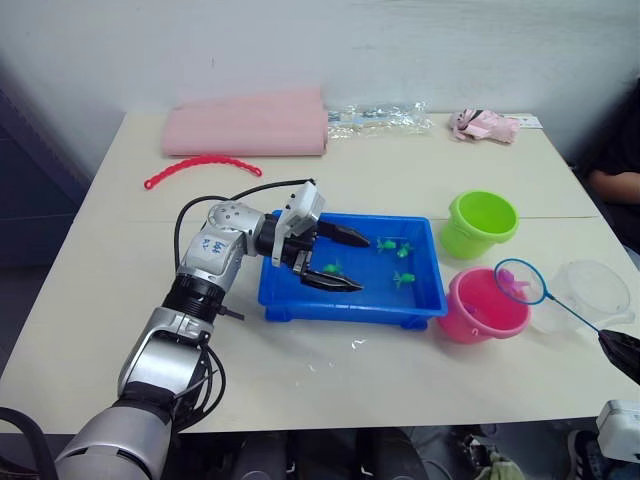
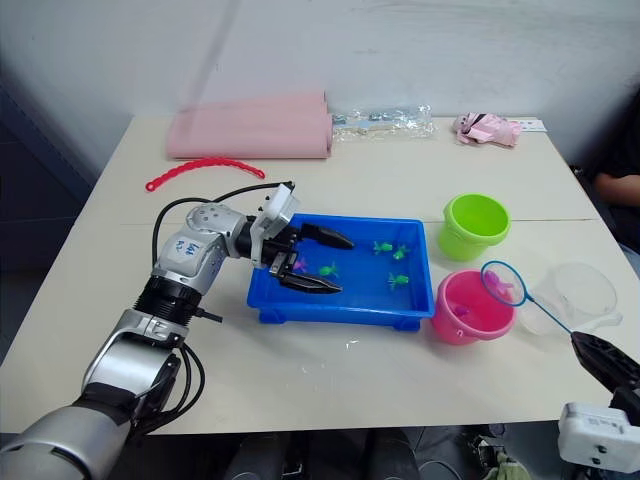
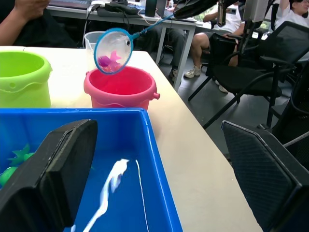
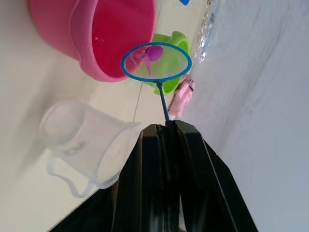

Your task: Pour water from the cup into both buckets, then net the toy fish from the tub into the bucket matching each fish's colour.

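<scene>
The blue tub (image 1: 345, 308) sits mid-table with green toy fish (image 1: 390, 245) in its water. My left gripper (image 1: 364, 265) hangs open over the tub's left half, holding nothing. The pink bucket (image 1: 470, 322) stands just right of the tub, with the green bucket (image 1: 480, 222) behind it. My right gripper (image 4: 166, 126) is shut on the thin handle of the net (image 1: 520, 282). The blue hoop hovers over the pink bucket's right rim with a pink fish (image 4: 153, 52) in the mesh. The clear cup (image 1: 592, 295) stands upright to the right of the pink bucket.
A folded pink cloth (image 1: 248, 125), a red beaded strip (image 1: 200, 168), a clear plastic bag (image 1: 380, 120) and a pink toy (image 1: 483, 125) lie along the table's far side. A person (image 1: 615, 160) sits at the far right edge.
</scene>
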